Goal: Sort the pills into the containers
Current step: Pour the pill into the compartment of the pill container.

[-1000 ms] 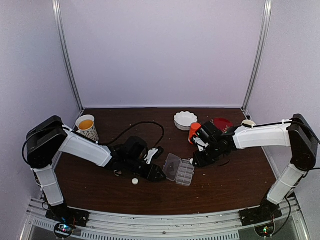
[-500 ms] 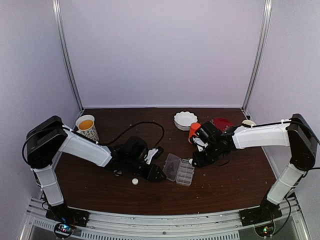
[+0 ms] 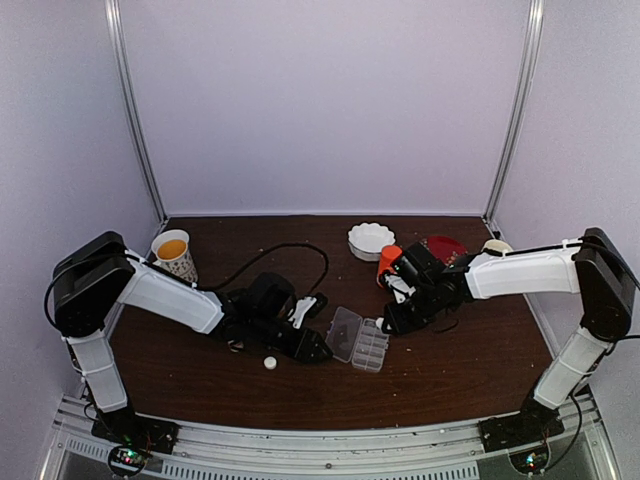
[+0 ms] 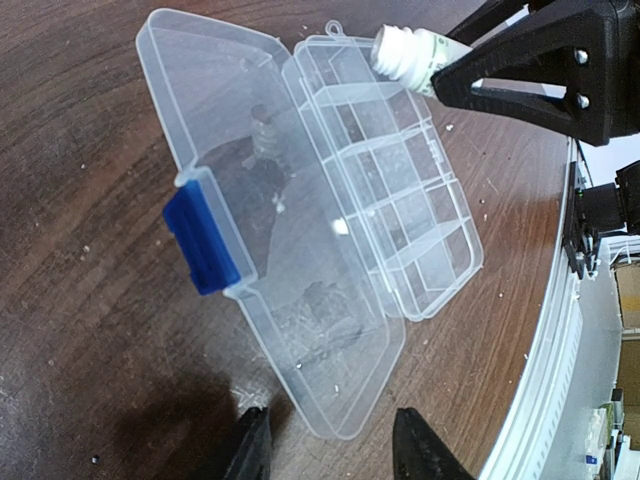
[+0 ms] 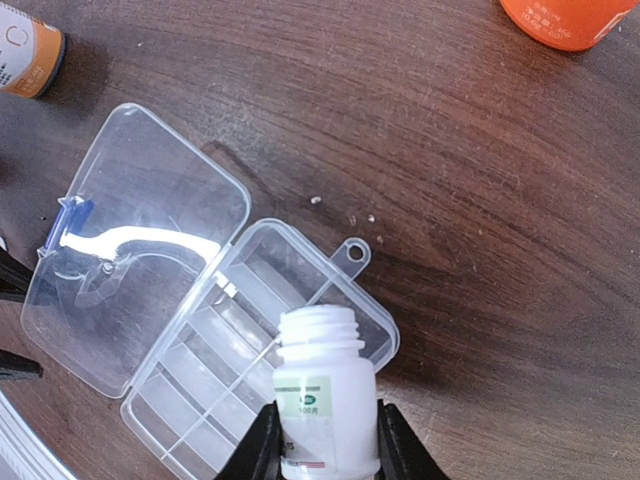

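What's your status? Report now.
Right gripper shut on uncapped white bottle, mouth over end cell of pill box. Left gripper at open lid end, grip unclear. Nothing else in the way.

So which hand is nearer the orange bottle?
Right. The right hand, holding a white bottle, sits just on the near side of the orange bottle. The left hand is farther off, left of the open pill box.

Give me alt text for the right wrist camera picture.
The right end effector grips an uncapped white bottle, its mouth over one end of an open clear pill box on a brown table. An orange bottle sits at the upper right.
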Available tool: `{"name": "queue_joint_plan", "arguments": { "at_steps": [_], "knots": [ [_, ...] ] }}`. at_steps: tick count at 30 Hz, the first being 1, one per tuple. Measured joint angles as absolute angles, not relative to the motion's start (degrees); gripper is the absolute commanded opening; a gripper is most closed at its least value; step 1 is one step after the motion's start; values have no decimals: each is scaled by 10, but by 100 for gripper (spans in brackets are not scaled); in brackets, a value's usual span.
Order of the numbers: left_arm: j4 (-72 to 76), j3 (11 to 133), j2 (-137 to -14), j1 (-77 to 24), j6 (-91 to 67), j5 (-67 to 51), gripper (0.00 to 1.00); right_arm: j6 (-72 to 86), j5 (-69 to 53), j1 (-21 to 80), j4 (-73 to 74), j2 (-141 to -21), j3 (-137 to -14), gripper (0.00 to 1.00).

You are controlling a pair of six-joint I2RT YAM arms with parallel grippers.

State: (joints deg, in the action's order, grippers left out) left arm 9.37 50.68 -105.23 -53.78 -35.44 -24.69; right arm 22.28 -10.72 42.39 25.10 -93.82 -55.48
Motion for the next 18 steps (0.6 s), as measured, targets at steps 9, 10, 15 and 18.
{"name": "queue_joint_plan", "arguments": {
  "at_steps": [9,10,15,18],
  "knots": [
    [94,507,-1052,-538,-354,-247,45,223,-105,423,260,-932,-557,0],
    [94,507,-1052,-538,-354,-247,45,223,-101,423,267,-932,-559,0],
    [94,507,-1052,-538,-354,-247,45,220,-101,423,277,-927,-560,0],
    [94,507,-1052,-538,-354,-247,45,216,-101,423,285,-915,-560,0]
  ]
}}
